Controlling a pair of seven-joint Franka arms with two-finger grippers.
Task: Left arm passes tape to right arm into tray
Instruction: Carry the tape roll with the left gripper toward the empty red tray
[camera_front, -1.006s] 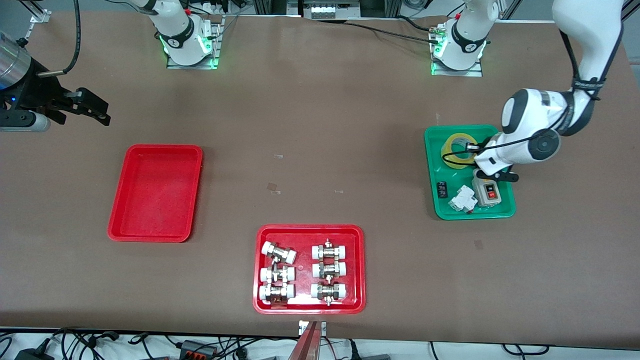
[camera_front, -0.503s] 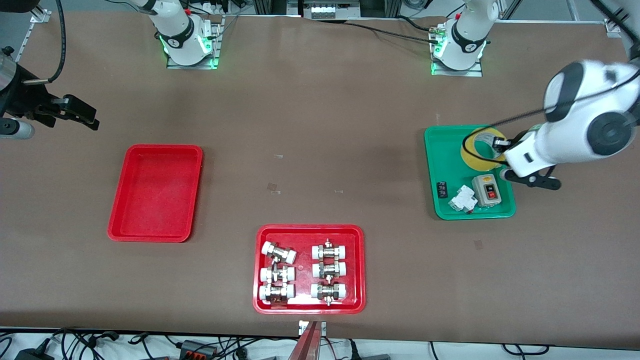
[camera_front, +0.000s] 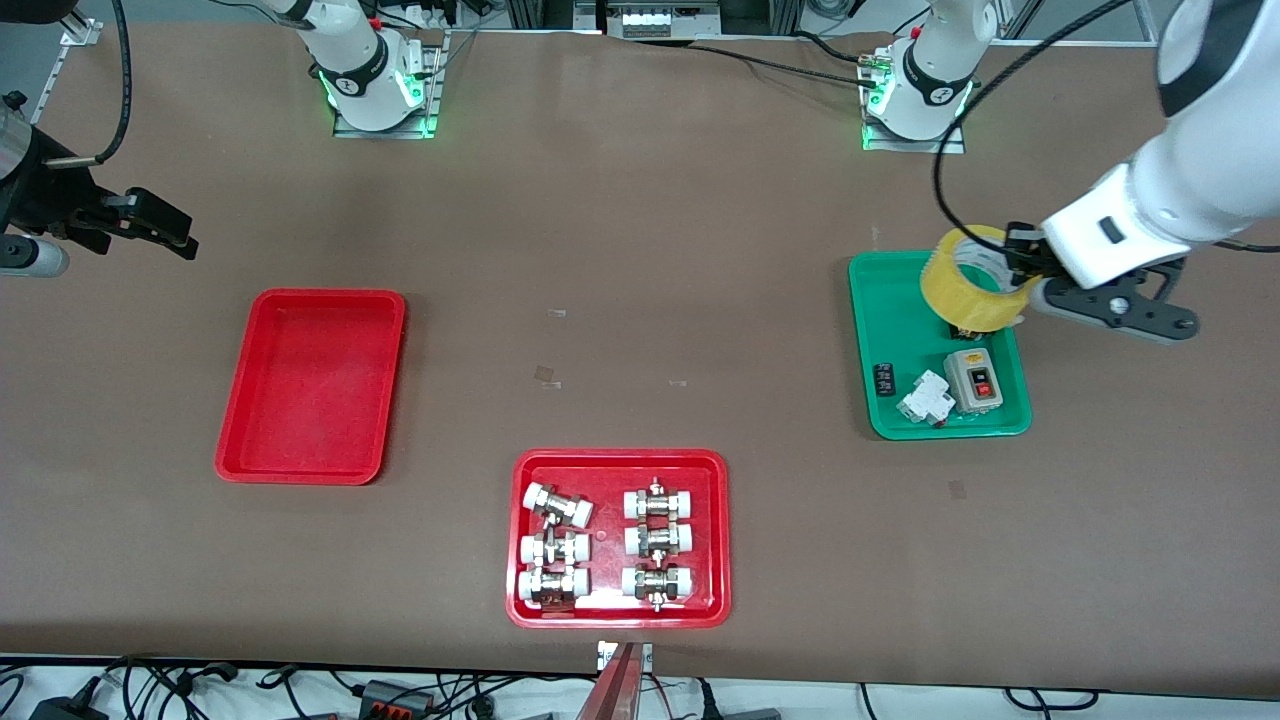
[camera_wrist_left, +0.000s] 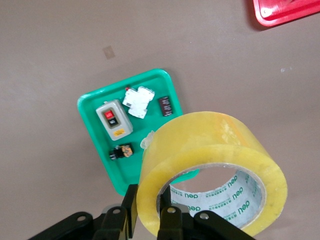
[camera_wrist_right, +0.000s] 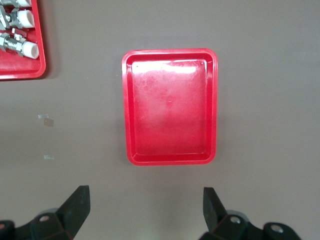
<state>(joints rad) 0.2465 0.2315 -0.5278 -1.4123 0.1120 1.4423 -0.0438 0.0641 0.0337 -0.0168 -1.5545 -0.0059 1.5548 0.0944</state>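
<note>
My left gripper (camera_front: 1015, 272) is shut on the wall of the yellow tape roll (camera_front: 972, 280), one finger inside the hole and one outside, and holds it in the air over the green tray (camera_front: 880, 330). The left wrist view shows the tape (camera_wrist_left: 210, 165) pinched in the gripper (camera_wrist_left: 150, 205) above that tray (camera_wrist_left: 95, 107). My right gripper (camera_front: 175, 235) is open and empty, in the air at the right arm's end of the table near the plain red tray (camera_front: 312, 385). The right wrist view shows that tray (camera_wrist_right: 170, 105) empty between the open fingers (camera_wrist_right: 80, 202).
The green tray holds a grey switch box (camera_front: 973, 380), a white breaker (camera_front: 925, 398) and a small black part (camera_front: 884, 379). A second red tray (camera_front: 620, 465) with several white-capped metal fittings lies near the table's front edge, midway between the arms.
My left gripper has lifted the tape out of the green tray and risen with it. My right gripper drew back a little toward the table's end, then held still.
</note>
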